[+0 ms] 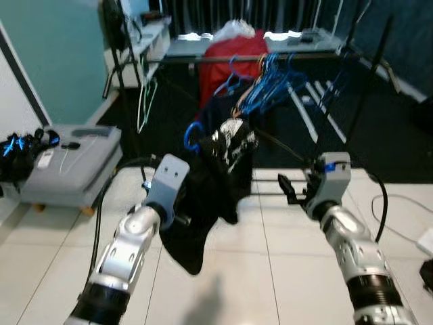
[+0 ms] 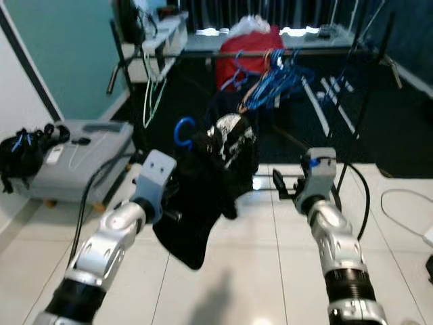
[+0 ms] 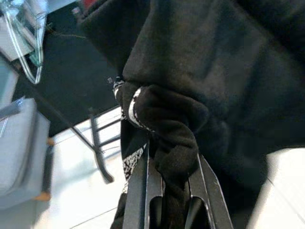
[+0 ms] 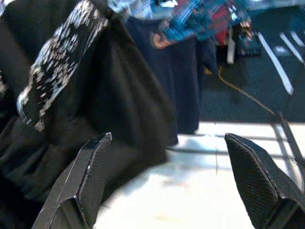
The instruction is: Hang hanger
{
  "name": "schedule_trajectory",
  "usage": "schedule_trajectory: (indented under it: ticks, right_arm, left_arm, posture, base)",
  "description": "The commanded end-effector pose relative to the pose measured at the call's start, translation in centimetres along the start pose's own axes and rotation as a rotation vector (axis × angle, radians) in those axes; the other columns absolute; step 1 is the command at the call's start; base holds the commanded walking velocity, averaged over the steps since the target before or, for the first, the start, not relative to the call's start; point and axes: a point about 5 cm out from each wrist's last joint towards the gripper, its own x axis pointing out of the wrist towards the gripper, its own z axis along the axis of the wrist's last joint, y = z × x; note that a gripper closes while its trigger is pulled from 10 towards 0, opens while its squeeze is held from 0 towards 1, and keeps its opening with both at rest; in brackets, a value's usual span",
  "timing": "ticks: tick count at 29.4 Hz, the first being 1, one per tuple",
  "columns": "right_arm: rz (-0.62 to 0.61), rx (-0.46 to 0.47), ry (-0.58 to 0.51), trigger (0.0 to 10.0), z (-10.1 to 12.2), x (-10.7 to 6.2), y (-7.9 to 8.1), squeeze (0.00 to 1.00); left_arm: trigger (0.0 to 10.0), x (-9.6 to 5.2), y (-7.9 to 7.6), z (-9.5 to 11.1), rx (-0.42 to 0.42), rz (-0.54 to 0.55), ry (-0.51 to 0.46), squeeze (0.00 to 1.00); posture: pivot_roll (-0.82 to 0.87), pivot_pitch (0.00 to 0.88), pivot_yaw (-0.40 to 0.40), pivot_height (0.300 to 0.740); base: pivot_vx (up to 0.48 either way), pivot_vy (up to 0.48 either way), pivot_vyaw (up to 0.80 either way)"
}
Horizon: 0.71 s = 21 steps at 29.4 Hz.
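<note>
While the rack stands ahead:
Left hand (image 3: 167,191): clamped on black garment (image 1: 213,196), blue hanger (image 1: 192,137) hook up.
Right hand (image 4: 171,176): wide open, empty.
Rail (image 1: 223,59): beyond, farther forward.

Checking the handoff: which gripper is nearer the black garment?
Left. The left gripper is shut on the black garment; the right gripper is open, beside it, apart.

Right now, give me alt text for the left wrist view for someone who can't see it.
The left gripper has its two black fingers shut on a bunched fold of a black garment with white print, which hangs close to the camera. Behind it are white floor tiles, a black rack leg and a grey padded bench.
</note>
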Motion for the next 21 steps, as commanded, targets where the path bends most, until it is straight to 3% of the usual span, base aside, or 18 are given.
schedule_trajectory:
  ticks: [1,4,8,21]
  right_arm:
    - [0.031,-0.024,0.019,10.0,-0.5,-0.3,0.6,0.00]
    - [0.052,-0.044,0.014,10.0,-0.5,-1.2,0.9,0.00]
    - [0.062,-0.046,0.012,10.0,-0.6,-1.6,1.0,0.00]
    - [0.071,-0.060,0.017,10.0,-0.7,-1.3,1.4,0.00]
  left_arm:
    - [10.0,-0.4,1.3,-0.8,0.015,0.083,0.025,0.00]
    - [10.0,-1.3,2.7,-2.5,0.034,0.168,0.066,0.00]
    - [10.0,-1.7,3.5,-2.6,0.042,0.207,0.069,0.00]
    - [10.0,-0.1,4.7,0.7,0.072,0.345,-0.009,0.00]
  posture:
    - [-0.05,0.014,0.037,0.735]
    - [-0.05,0.014,0.037,0.735]
    - [-0.05,0.022,0.031,0.735]
    - [-0.06,0.019,0.040,0.735]
  base:
    - [0.330,0.000,0.00]
    - [0.333,0.000,0.00]
    - [0.332,0.000,0.00]
    - [0.337,0.000,-0.11]
